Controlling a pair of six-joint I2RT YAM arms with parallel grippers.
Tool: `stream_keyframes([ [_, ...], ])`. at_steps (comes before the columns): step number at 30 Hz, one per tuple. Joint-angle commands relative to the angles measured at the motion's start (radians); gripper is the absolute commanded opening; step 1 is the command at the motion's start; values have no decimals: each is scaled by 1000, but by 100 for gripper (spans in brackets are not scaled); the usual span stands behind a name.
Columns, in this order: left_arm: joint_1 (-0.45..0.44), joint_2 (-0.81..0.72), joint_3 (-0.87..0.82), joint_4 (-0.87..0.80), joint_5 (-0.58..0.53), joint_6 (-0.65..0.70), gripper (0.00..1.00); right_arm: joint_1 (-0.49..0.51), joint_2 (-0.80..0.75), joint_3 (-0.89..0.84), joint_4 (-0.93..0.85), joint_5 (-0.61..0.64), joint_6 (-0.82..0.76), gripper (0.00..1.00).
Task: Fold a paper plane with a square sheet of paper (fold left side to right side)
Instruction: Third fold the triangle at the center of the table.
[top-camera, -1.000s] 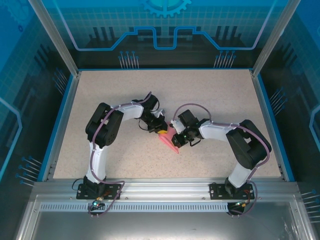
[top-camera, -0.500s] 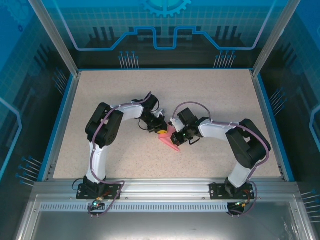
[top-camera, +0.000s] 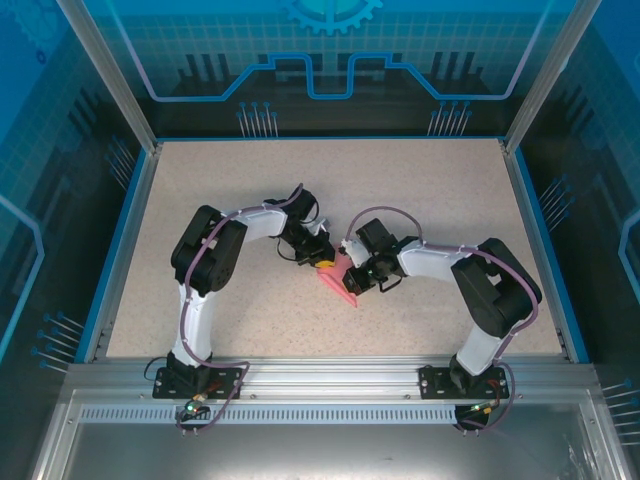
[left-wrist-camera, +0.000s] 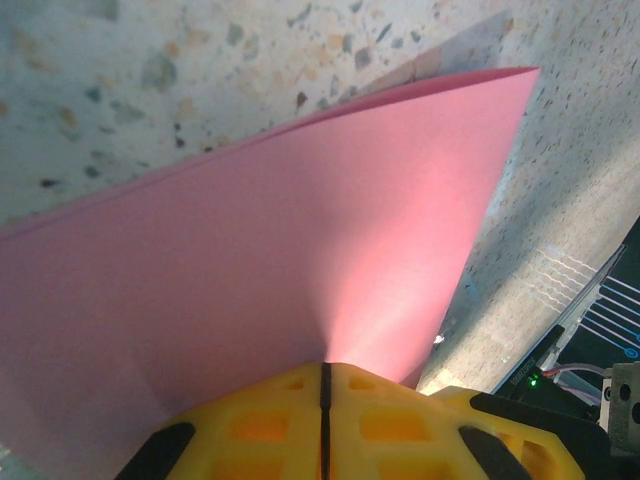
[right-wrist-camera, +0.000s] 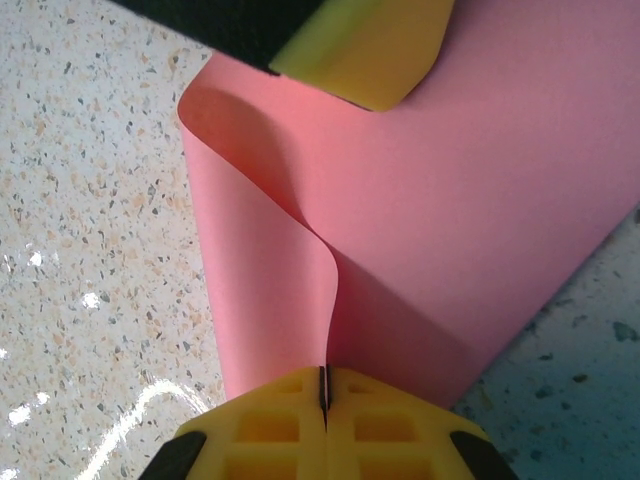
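Both pincers bite the thin pink-red folded paper sheet (top-camera: 343, 286), mid-way across the speckled table (top-camera: 420, 190). The left gripper (top-camera: 322, 263) is clamped on its far-left edge, and the right gripper (top-camera: 352, 272) pinches a raised flap from the right. The sheet's long axis runs from far to near-right between them, so neither arm looks nearer. No writing is legible.

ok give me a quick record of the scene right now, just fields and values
paper: pink paper, partly folded, one flap curving up off the rest
left: left gripper shut on an edge of the pink paper
right: right gripper shut on the raised flap's edge
surface: speckled table
layout: paper near the table's middle, between the two grippers
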Motion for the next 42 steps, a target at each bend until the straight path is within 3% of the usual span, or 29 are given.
stream_keyframes([
  [1, -9, 36, 14, -59, -37, 31, 9, -10, -14, -8, -10, -15, 5, 0],
  [42, -9, 35, 15, -63, -42, 35, 9, -10, -10, 9, -24, 16, 9, 0],
])
